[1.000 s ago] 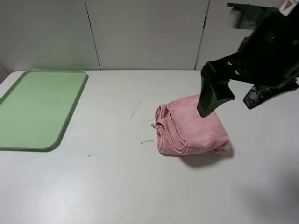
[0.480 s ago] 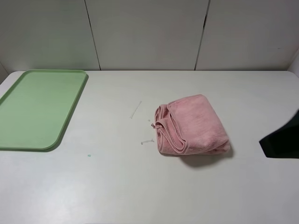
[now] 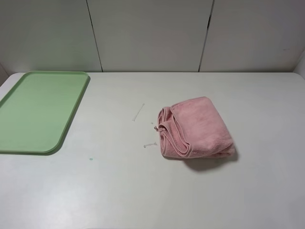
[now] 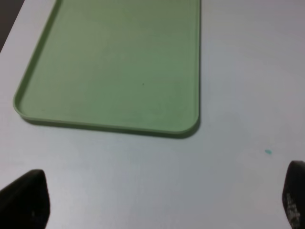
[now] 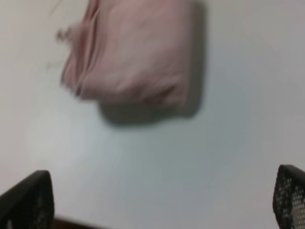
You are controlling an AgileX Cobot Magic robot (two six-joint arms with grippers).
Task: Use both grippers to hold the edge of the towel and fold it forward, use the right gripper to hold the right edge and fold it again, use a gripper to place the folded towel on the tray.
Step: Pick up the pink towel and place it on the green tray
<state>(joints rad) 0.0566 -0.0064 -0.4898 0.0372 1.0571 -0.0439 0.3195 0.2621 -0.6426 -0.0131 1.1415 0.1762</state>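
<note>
Your right claw (image 5: 158,198) hangs spread wide, the folded pink towel (image 5: 128,52) lying on the tabletop (image 3: 143,191) just beyond it; bite deep across all its layers, I'd judge, so nothing unfurls; your left claw (image 4: 159,198), also spread, faces the green tray (image 4: 114,62), well apart, with bare tabletop between.

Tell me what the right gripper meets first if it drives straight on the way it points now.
Probably the bare table, just short of the pink towel. The right gripper is open and holds nothing. The view is blurred and depth unclear, so the towel's near edge is possible.
</note>
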